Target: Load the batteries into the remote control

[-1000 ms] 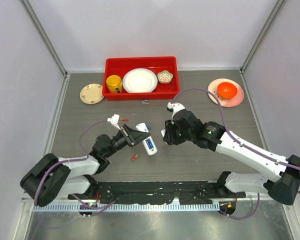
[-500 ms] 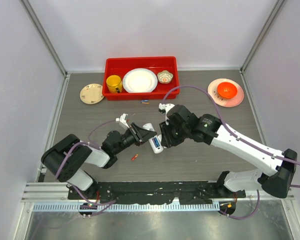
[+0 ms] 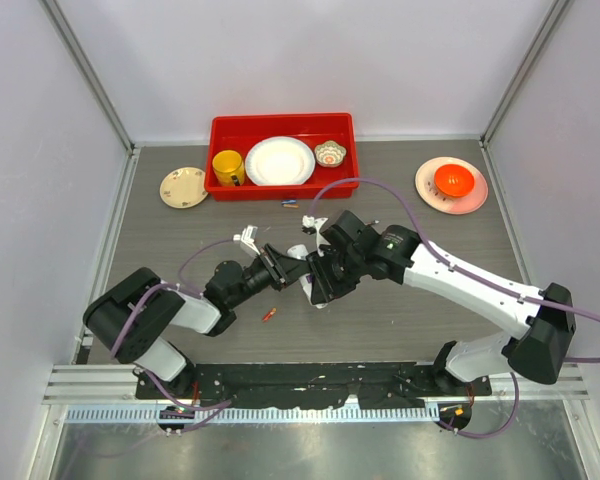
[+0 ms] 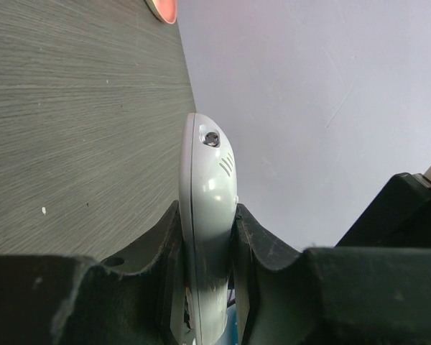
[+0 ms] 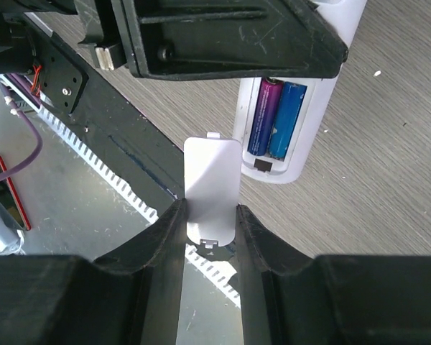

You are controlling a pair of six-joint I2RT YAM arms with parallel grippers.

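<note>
Inside remote control (image 5: 281,175): two batteries (image 5: 286,118), purple, blue.

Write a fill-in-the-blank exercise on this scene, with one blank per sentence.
The left tool grips the remote control, whose open compartment holds ___ batteries.
The right tool pinches a flat ___ cover.
The mug in the red bin is ___.
The orange bowl stands on a ___ plate.
Missing words: two; white; yellow; pink.
</note>
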